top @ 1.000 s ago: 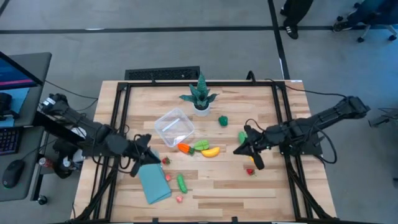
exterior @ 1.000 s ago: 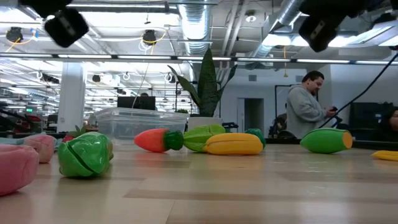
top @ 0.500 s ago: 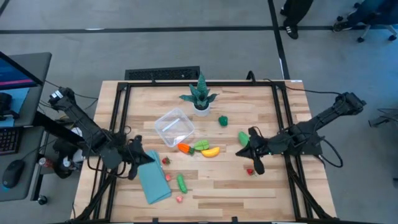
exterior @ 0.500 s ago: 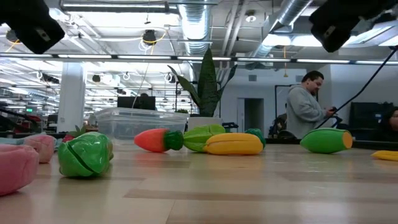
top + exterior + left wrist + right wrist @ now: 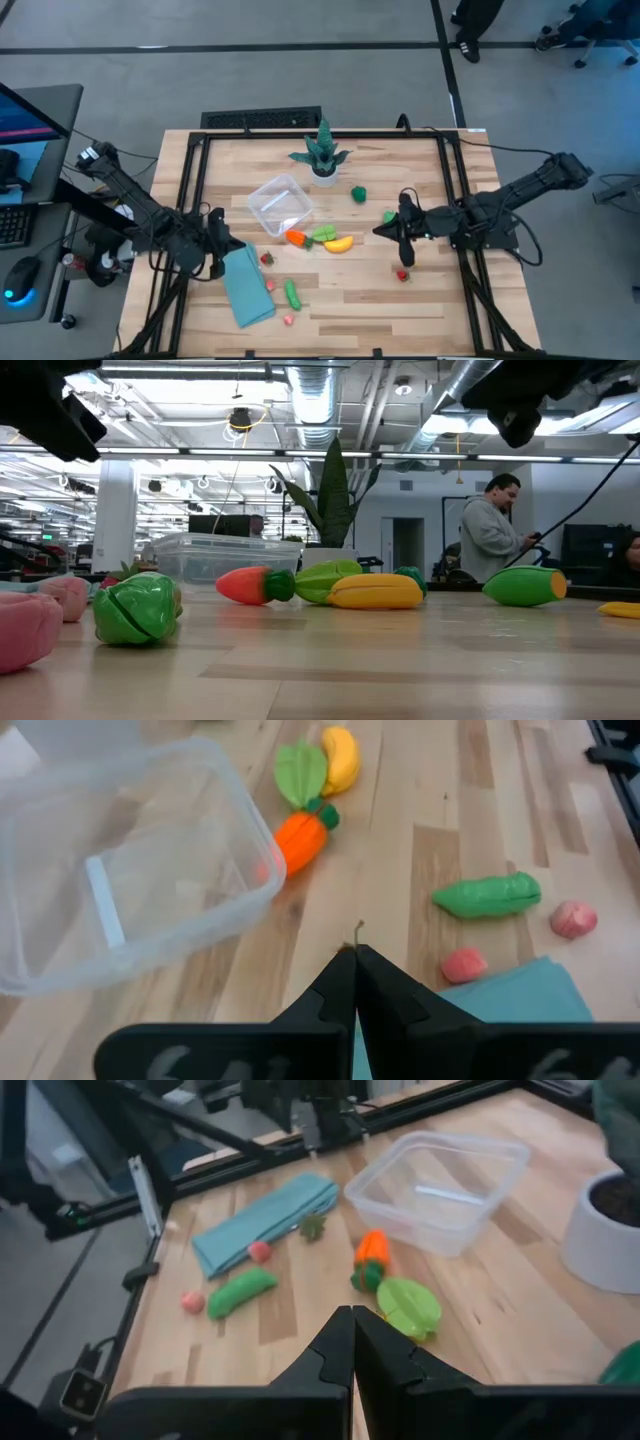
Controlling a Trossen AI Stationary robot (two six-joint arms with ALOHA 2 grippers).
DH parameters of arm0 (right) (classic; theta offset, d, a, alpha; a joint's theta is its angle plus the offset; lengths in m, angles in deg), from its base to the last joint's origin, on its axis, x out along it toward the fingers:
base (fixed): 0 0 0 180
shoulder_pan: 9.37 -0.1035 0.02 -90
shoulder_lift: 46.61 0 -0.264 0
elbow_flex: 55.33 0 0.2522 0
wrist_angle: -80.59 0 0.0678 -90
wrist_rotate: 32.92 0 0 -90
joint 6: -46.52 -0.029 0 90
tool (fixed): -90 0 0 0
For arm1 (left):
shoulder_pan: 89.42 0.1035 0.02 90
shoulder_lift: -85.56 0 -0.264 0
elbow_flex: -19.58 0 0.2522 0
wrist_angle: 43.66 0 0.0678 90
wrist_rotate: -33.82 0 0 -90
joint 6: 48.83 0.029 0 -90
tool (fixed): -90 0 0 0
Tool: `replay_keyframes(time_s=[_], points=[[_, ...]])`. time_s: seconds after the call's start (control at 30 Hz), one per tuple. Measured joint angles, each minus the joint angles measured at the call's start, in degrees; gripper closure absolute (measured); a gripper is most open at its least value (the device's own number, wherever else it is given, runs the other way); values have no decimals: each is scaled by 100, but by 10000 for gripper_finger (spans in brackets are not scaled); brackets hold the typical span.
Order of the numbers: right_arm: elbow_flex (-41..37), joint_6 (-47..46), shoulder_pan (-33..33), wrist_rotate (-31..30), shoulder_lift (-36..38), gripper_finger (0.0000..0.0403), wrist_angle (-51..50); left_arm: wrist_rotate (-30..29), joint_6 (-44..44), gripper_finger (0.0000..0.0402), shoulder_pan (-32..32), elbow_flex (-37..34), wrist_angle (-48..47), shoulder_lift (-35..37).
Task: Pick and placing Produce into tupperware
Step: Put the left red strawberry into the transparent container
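Observation:
The clear tupperware (image 5: 280, 204) stands left of the table's middle, with nothing in it as my left wrist view shows (image 5: 120, 870). Produce lies loose on the wood: an orange carrot (image 5: 295, 238), a green leaf piece (image 5: 322, 234) and a yellow piece (image 5: 341, 243) just right of it, a green cucumber (image 5: 291, 293) and small red and pink pieces nearer the front. My left gripper (image 5: 228, 246) is shut over the far end of the blue cloth. My right gripper (image 5: 382, 232) is shut above the wood beside a green piece (image 5: 390, 218).
A light-blue folded cloth (image 5: 247, 285) lies at the front left. A spiky teal plant in a white pot (image 5: 322, 158) stands at the far middle. Black frame rails run along the table's left and right edges. A person stands in the room beyond (image 5: 490, 530).
My left gripper has drawn back a little toward the table's left edge, sunk slightly and tipped further downward while its arm swung. My right gripper has stayed in place but turned at the wrist. Both stay shut. No produce has moved.

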Motion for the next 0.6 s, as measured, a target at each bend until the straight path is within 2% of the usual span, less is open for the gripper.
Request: replay_keyframes(time_s=[0.23,0.47,0.6], points=[[0,216,159,12,0,403,-3,469,286,391,218,0,52,-381],[0,216,210,14,0,403,-5,354,409,342,407,0,280,-1271],[0,200,211,12,-2,403,-3,325,416,329,539,-2,476,-1716]])
